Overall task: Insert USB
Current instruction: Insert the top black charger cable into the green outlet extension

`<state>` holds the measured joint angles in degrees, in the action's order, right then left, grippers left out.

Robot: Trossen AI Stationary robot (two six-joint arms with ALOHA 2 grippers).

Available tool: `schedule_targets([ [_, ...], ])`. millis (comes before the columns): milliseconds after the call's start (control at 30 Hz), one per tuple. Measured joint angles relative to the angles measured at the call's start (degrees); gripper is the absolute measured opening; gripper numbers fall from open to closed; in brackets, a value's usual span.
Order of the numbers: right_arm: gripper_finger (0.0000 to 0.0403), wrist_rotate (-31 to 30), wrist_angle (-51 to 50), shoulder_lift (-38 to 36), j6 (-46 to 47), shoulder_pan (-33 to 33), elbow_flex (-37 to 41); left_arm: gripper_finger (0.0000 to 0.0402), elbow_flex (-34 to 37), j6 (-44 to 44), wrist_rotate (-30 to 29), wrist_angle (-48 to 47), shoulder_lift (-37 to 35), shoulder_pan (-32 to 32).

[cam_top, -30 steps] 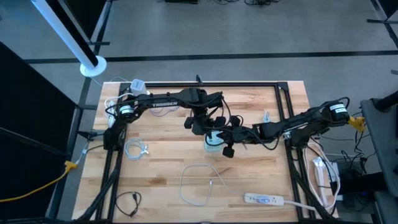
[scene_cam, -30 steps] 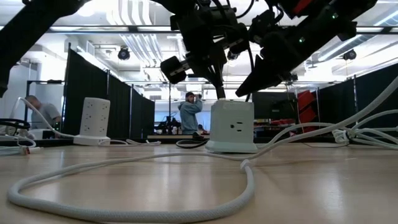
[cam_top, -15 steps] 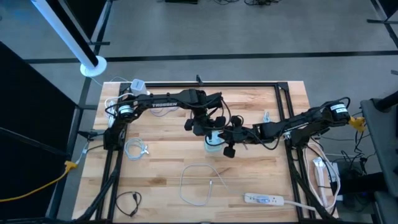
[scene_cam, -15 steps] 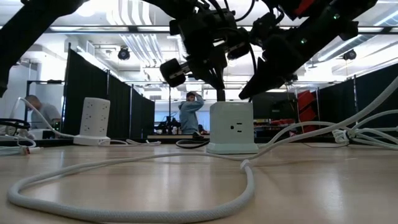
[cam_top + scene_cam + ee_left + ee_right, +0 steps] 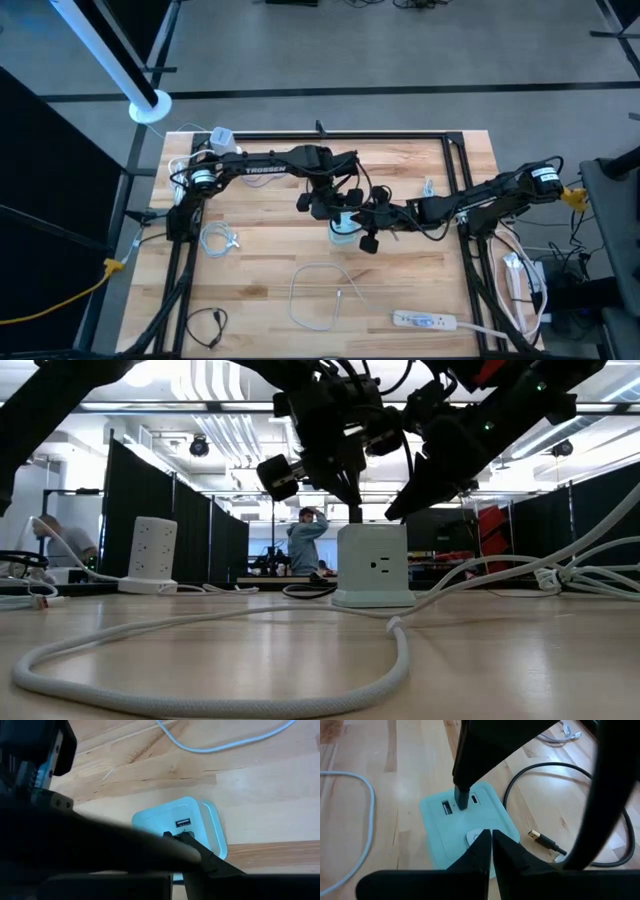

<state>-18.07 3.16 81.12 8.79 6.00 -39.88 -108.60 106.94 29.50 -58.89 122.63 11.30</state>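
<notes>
USB plug (image 5: 461, 800) stands upright in the charging cube's (image 5: 465, 827) top, seemingly seated, pinched by left gripper (image 5: 462, 785); right gripper (image 5: 492, 840), fingers pressed together, steadies the cube mid-counter (image 5: 400, 280). Release remains.

Wooden slat table (image 5: 260, 215), light wood, black frame rails along edges. On it:
- pale green charging cube (image 5: 374, 565) near centre, upright, ports on top
- white cable loop (image 5: 318, 296) on front half
- white power strip (image 5: 425, 321) at front right
- coiled white cable (image 5: 216, 240) at left
- small black cable (image 5: 206, 325) at front left corner
- white charger tower (image 5: 154, 556) at back left
- black USB cable (image 5: 540, 840) lying just beside cube, plug end free
</notes>
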Motion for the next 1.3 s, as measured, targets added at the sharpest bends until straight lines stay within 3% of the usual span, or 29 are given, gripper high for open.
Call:
schedule_targets([
  [967,0.0,0.17,0.66,-2.78,-1.36,0.26,0.0,0.0008,0.7,-2.0,2.18,0.74,0.85,0.09],
  [1300,0.0,2.17,2.21,0.11,-1.37,0.37,0.02,0.0008,2.49,-3.48,2.4,1.55,0.72,0.09],
])
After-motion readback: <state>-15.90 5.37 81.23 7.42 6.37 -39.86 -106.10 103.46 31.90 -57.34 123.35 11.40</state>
